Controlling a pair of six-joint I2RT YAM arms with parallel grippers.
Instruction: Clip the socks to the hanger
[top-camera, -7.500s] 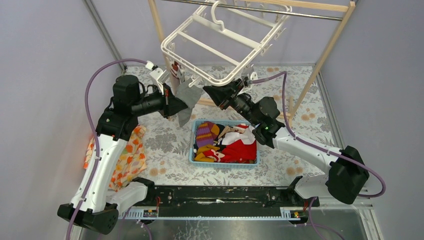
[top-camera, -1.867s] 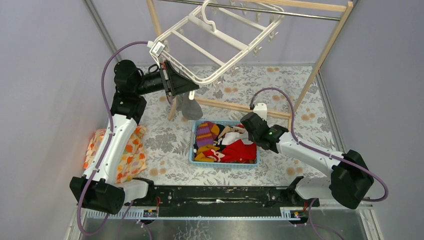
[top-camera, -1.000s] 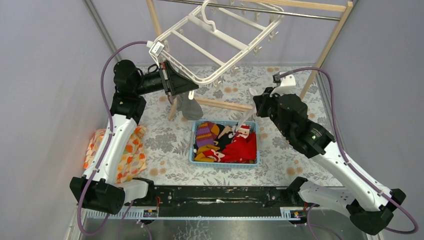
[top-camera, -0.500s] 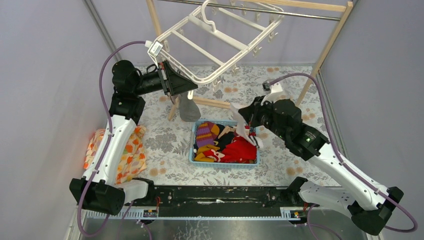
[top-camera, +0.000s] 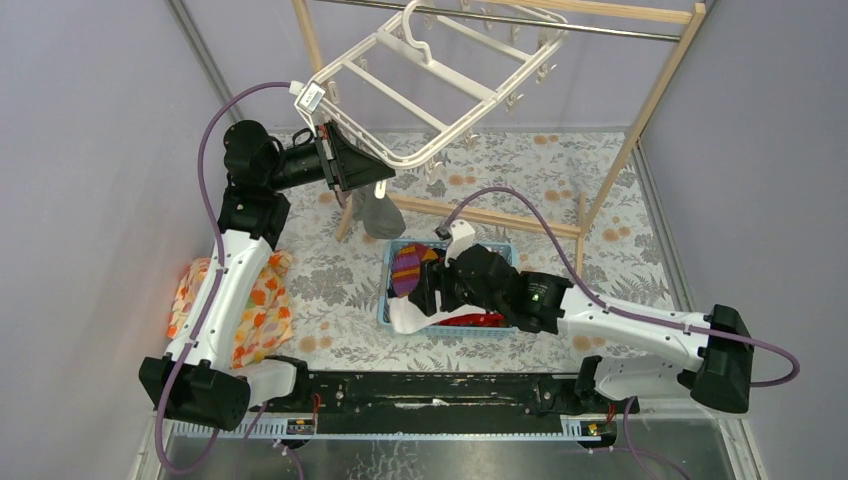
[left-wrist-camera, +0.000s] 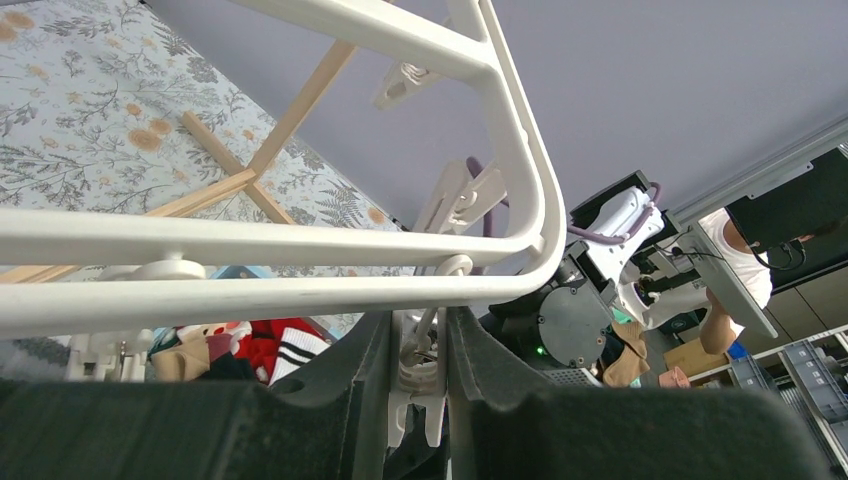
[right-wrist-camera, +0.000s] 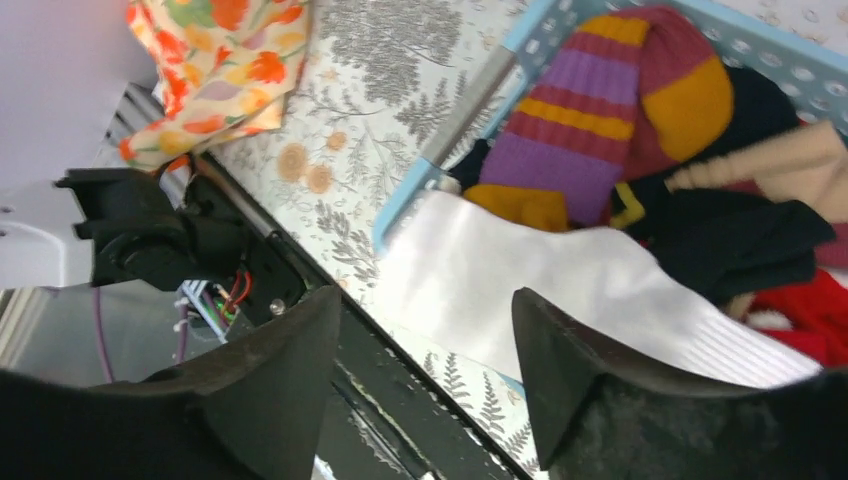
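The white hanger (top-camera: 440, 90) hangs tilted from the rail at the back. A grey sock (top-camera: 378, 213) dangles below its near left corner. My left gripper (top-camera: 376, 180) is up at that corner, shut on one of the hanger's small clips (left-wrist-camera: 432, 372) just under the frame's rim (left-wrist-camera: 300, 240). My right gripper (top-camera: 432, 292) is low over the front left corner of the blue basket (top-camera: 500, 330). It stands open (right-wrist-camera: 425, 300) with nothing between its fingers. Below it a whitish sock (right-wrist-camera: 560, 285) lies loose across the basket's rim (right-wrist-camera: 440, 170), one end spilling onto the table (top-camera: 405, 320).
The basket holds red, black, orange and purple-striped clothes (right-wrist-camera: 590, 110). An orange flowered cloth (top-camera: 250, 310) lies on the table by the left arm. A pale wooden rack bar (top-camera: 480, 215) runs behind the basket. The black base rail (top-camera: 430, 390) runs along the near edge.
My right arm came down from mid-air with the whitish sock to the basket's front left corner. Its jaws opened and the sock now lies loose. The left arm has moved up a little.
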